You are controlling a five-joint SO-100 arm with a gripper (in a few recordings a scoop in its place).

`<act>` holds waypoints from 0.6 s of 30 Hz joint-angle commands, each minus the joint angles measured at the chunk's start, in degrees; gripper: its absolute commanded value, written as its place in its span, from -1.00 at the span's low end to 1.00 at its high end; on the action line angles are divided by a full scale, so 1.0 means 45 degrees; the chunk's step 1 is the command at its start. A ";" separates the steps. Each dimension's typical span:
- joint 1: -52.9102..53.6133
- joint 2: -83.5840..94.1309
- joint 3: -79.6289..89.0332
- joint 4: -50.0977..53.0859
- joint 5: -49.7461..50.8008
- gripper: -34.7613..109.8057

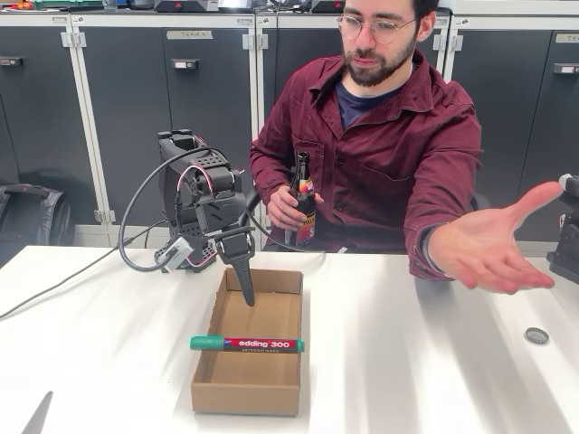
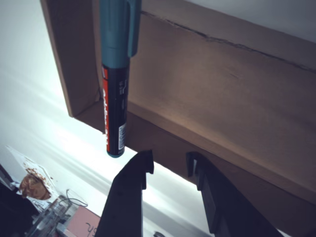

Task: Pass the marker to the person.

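The marker (image 1: 246, 344) is seen lying across the top of an open cardboard box (image 1: 246, 393) in the fixed view, bridged from the left wall to the right wall, green cap overhanging the left edge, red label facing up. The box floor below it is left bare.

The gripper (image 1: 245, 291) is held above the rear half of the box, pointing down into it, apart from the marker and behind it. In the wrist view the gripper (image 2: 170, 165) is shown with its fingers (image 2: 136, 170) slightly apart, a narrow gap between the tips, nothing clamped. The marker (image 2: 114, 74) is seen just ahead of the left fingertip, not touched; the brown box wall (image 2: 212, 98) runs close along the right.

The person (image 1: 389, 136) is seated behind the white table (image 1: 425, 362), on the far side of the box. One open hand (image 1: 488, 244) is held out palm up over the table's right part, well apart from box and gripper; bare tabletop lies between them. The other hand (image 1: 288, 206) is wrapped around a brown bottle (image 1: 303, 203) standing near the table's far edge, just behind the arm.

A small round disc (image 1: 536, 335) is noted on the table at right, below the open hand. Cables (image 1: 136, 235) trail off the arm base to the left.
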 commanded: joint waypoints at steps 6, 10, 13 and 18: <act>0.0742 0.0039 0.0586 -0.1289 0.0918 -0.28; 0.1172 0.0039 0.0664 -0.1465 0.1113 -0.26; 0.1445 0.0000 0.0566 -0.1621 0.1055 -0.25; 0.1973 -0.0332 0.0391 -0.1875 0.1035 -0.20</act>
